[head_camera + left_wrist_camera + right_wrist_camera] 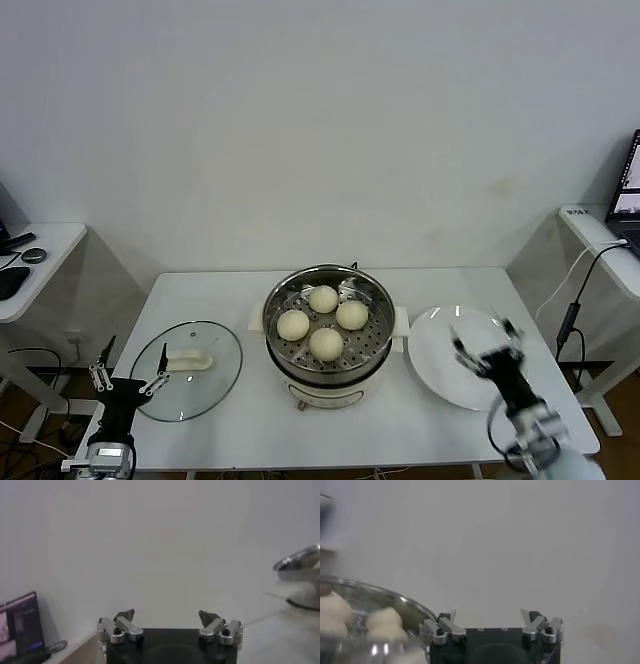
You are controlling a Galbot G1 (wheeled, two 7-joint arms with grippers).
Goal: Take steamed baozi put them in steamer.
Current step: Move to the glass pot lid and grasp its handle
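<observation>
Four baozi (323, 320) sit in the steamer (326, 334) at mid-table, lid (187, 369) to its left, plate (445, 362) to its right. Right gripper (486, 351) hovers over the plate, jaws spread; left gripper (128, 377), jaws spread, hangs at the table's near-left edge beside the lid.

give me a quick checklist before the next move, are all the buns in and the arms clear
1. All four baozi on the steamer tray: ok.
2. White plate has no buns left: ok.
3. Right gripper open, holding nothing, over the plate: ok.
4. Left gripper open, holding nothing, at the table's front left edge: ok.
5. Glass lid off the steamer, flat on the table to its left: ok.
</observation>
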